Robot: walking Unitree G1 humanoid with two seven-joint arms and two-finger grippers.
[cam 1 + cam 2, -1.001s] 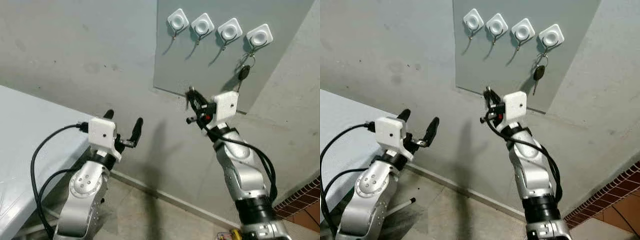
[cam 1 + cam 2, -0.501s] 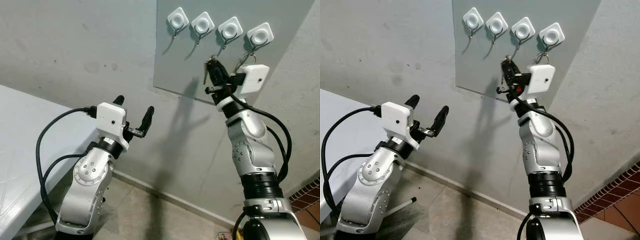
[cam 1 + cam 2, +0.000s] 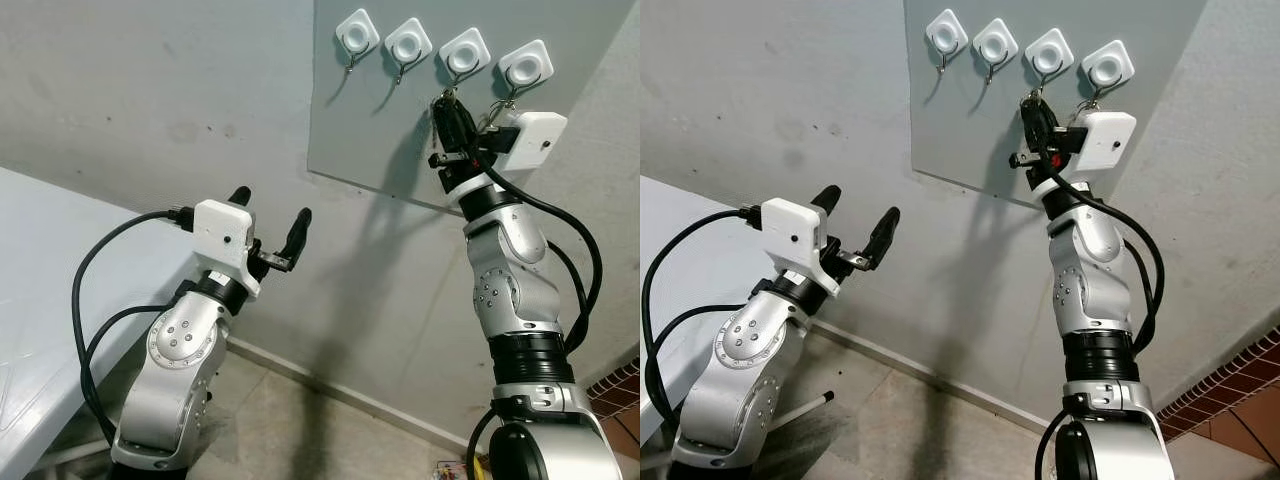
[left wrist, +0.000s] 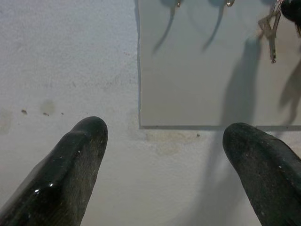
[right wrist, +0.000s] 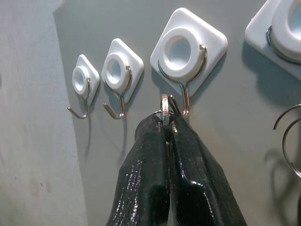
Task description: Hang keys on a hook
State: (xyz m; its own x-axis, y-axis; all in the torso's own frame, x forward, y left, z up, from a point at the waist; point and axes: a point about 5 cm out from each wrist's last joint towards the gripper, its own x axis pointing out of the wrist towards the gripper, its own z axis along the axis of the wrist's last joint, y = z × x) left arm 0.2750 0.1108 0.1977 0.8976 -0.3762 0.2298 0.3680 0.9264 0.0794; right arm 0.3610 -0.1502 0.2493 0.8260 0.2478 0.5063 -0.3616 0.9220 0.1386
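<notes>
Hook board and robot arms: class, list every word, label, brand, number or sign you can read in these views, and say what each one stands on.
None can be read.
Four white hooks on the grey board: plain, no lettering.
White camera housings on both wrists: no label visible.
Key ring pinched in the right gripper: no stamp can be made out.
Left gripper: plain black fingers.

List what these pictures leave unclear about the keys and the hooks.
- Key ring: pinched in the right tool; whether it has caught the third hook cannot be told.
- Its keys: hidden behind the fingers, right wrist view.
- Fourth hook: cut off by that view's edge.
- Left tool: open, idle.
</notes>
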